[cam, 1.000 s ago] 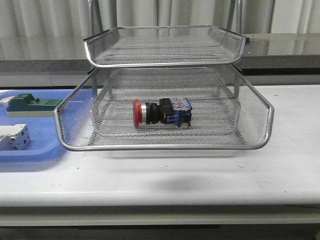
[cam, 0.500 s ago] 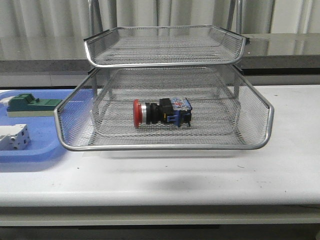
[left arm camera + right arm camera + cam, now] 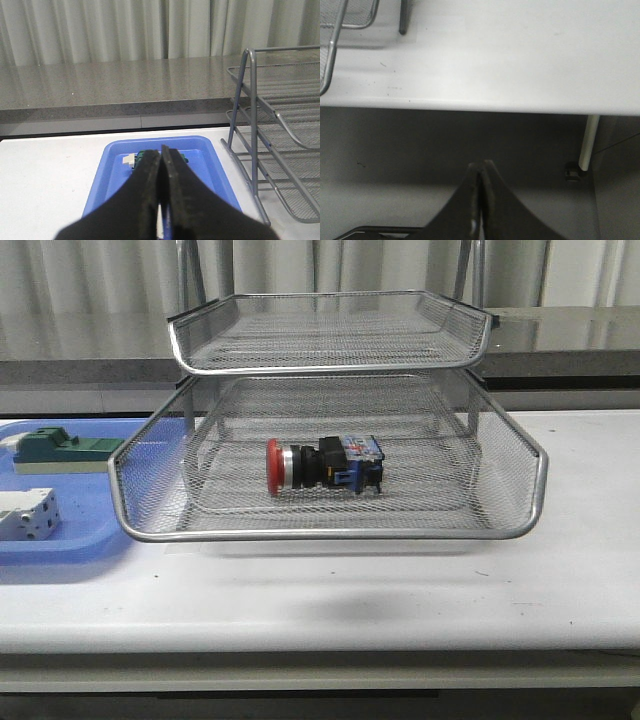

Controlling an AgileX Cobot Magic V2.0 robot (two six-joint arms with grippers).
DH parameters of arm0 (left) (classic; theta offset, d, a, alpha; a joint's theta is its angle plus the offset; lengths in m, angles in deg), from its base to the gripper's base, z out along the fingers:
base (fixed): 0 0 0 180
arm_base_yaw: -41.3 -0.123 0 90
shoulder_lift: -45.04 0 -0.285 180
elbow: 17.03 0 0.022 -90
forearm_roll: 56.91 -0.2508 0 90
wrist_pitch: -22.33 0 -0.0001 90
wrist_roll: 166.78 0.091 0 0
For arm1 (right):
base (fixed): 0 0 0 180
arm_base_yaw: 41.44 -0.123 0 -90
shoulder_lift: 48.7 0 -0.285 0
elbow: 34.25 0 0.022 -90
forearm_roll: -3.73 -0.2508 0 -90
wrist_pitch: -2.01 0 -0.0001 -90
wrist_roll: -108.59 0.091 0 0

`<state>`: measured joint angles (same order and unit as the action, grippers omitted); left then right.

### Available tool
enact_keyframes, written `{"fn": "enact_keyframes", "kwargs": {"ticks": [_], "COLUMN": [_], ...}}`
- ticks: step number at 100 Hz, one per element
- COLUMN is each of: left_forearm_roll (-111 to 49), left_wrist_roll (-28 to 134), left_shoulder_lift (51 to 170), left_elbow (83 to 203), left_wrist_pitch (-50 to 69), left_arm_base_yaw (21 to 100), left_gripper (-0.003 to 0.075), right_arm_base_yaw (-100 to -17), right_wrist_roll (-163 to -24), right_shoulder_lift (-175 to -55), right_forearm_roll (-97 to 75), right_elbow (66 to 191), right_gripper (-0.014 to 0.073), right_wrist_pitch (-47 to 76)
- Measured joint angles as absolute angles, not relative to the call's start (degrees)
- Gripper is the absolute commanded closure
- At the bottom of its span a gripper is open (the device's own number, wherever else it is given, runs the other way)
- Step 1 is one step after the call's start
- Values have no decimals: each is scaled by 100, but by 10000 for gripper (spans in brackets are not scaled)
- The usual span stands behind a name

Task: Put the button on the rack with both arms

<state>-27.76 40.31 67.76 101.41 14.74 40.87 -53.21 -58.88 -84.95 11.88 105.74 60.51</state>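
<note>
We think this is a lab or workshop: a plain white counter [image 3: 400, 590], long grey curtains [image 3: 100, 30], and a flat blue plastic tray [image 3: 95, 530] holding small machine parts.

**Button resting in the rack's bottom tray**

I see the button [image 3: 322, 466] lying on its side on the mesh floor of the rack [image 3: 330, 533], in the bottom tier. Its red mushroom head points left, then silver collar, black body and blue rear block. The silver wire rack stands on the white tabletop [image 3: 400, 595].
</note>
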Motion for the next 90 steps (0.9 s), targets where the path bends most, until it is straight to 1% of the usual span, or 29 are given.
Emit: {"fn": "enact_keyframes", "kwargs": {"ticks": [17,37,65,76,90], "left_forearm_roll": [-2776,-2776,-2776,-2776,-2776], "left_wrist_roll": [4031,4031,4031,4031,4031], "left_shoulder_lift": [6776,6776,6776,6776,6776], "left_elbow": [10141,10141,10141,10141,10141], "left_wrist_pitch": [1474,1474,1474,1474,1474], "left_arm_base_yaw": [4087,4087,4087,4087,4087], "left_gripper": [741,741,741,741,741], "right_arm_base_yaw": [-5321,-5321,-5398,-5653,-6185], "right_wrist_roll": [-5888,-5888,-6017,-6150,-6185], "right_shoulder_lift": [-8495,-8671,-10108,-10680,-11258], "right_forearm_roll": [958,-14,-1261,-1458,-1532], "right_elbow": [10574,10574,10574,10574,10574], "right_gripper": [664,662,663,663,663], "right_wrist_pitch": [5570,5144,5094,4904,4515]}}
